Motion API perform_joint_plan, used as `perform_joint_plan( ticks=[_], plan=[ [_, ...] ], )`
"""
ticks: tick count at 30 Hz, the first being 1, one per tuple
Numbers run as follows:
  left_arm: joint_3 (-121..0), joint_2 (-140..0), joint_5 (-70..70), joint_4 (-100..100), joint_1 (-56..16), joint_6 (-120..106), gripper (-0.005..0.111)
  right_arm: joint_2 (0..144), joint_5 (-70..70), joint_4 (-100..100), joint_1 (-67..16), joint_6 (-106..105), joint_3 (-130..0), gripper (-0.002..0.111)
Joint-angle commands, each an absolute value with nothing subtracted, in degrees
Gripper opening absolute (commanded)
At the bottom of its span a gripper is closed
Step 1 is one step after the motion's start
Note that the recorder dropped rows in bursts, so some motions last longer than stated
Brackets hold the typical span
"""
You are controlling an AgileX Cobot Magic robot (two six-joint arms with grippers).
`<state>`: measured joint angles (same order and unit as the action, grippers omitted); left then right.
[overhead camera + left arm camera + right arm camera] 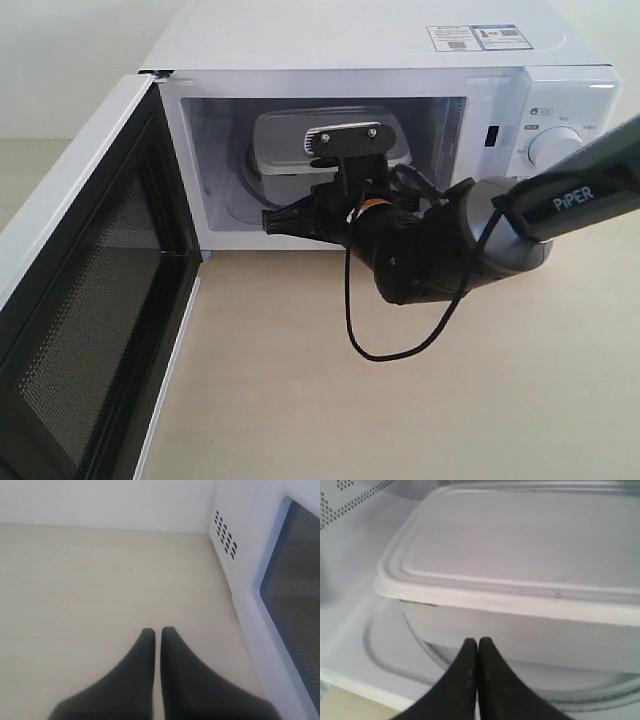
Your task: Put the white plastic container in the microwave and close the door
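Facing the microwave [400, 60], arm [590, 168] lettered "PiPER"

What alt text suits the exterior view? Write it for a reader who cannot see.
A white microwave stands with its door wide open to the left, and a white lidded box sits inside. The right arm's shut black hand reaches to the opening, low in front of the box.

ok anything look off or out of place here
Nothing spilled or damaged. The white plastic container sits level, lid on, on the turntable inside the microwave. The door is wide open. Only oddity: a loose black cable hangs in a loop from the right arm.
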<state>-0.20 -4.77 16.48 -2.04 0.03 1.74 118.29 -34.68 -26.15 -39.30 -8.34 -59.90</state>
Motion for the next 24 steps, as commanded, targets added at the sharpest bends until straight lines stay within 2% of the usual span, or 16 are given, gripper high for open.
perform_joint_plan(
  ticks=[1, 5, 14, 17, 24],
  plan=[
    [0.0, -4.38, 16.29, -1.92, 0.4, 1.7, 0.004, 114.5, -32.27, -26.21, -39.47, -9.44, -58.08, 0.0],
    [0.0, -4.38, 16.29, -1.92, 0.4, 1.7, 0.004, 108.56, -23.81, -26.6, -39.92, -9.21, -52.83, 0.0],
    [0.0, -4.38, 16.29, -1.92, 0.4, 1.7, 0.004, 87.91, 24.87, -24.07, -39.92, -11.42, -49.67, 0.0],
    [0.0, -4.38, 16.29, -1.92, 0.4, 1.7, 0.004, 82.21, 36.5, -23.28, -39.92, -11.42, -49.67, 0.0],
    [0.0, -4.38, 16.29, -1.92, 0.4, 1.7, 0.004, 73.22, 42.79, -22.97, -39.92, -11.51, -49.67, 0.0]
  ],
)
